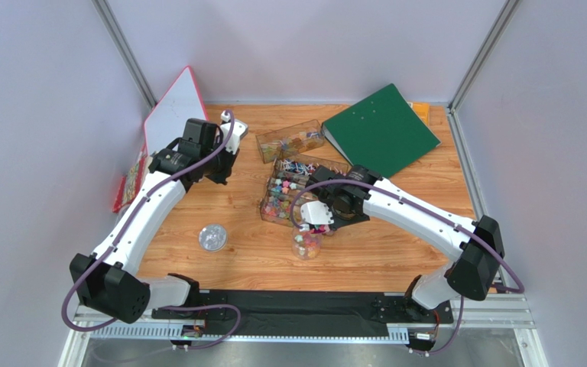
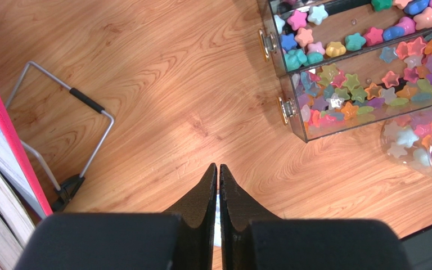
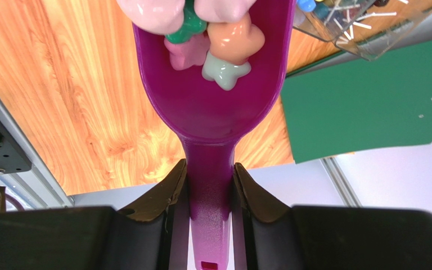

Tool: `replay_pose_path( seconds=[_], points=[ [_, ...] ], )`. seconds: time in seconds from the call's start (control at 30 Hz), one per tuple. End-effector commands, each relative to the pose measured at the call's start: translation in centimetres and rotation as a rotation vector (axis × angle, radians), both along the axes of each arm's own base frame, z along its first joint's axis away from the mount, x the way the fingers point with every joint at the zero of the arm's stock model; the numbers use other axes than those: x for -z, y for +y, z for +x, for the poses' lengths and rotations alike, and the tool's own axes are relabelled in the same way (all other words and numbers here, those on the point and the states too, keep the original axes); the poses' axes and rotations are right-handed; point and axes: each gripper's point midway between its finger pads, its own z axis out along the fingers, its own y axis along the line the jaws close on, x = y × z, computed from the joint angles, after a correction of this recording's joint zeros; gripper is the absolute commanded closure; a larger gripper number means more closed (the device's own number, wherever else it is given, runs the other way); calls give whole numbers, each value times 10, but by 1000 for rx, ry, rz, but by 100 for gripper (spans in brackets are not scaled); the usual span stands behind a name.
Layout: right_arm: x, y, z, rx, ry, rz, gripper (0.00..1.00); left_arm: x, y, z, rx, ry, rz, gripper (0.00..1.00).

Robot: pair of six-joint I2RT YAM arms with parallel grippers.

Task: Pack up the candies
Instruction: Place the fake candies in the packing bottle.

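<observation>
Between right gripper (image 3: 210,183) fingers: purple scoop (image 3: 212,112) handle, clamped tight. Scoop bowl just ahead of fingertips holds candies (image 3: 224,48). Left gripper (image 2: 218,171) closed, holding nothing, above table (image 2: 145,84); clear box (image 2: 287,121) of more candies ahead-right of it, jar (image 2: 421,140) to its right.

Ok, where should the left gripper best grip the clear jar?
Probably the round side wall of the clear jar, coming in level from the left. Its open mouth faces up by the purple scoop, so the top should stay free; the shut left gripper must open first.
</observation>
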Motion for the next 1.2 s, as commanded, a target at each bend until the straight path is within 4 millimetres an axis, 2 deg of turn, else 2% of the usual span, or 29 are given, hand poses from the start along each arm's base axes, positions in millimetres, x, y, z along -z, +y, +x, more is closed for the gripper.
replay_pose_path(
  seconds=[0.0, 0.5, 0.53, 0.67, 0.77, 0.87, 1.17],
  points=[
    [-20, -39, -18, 5, 28, -189, 100, -18, -3, 2, -16, -60, -53, 92],
    [-39, -59, -27, -63, -48, -329, 100, -25, -7, 8, -20, -71, -76, 85],
    [-39, -60, -27, -67, -59, -339, 100, -25, -8, 8, -16, -69, -77, 83],
    [-42, -60, -26, -91, -86, -359, 100, -27, -10, 6, 5, -73, -84, 35],
    [-43, -59, -25, -106, -98, -371, 100, -29, -11, 5, 11, -74, -90, 21],
    [-46, -57, -23, -125, -113, -383, 100, -29, -10, 6, 6, -78, -85, 18],
    [-50, -57, -19, -159, -133, -414, 100, -35, -8, 6, -4, -97, -84, 18]
  ],
)
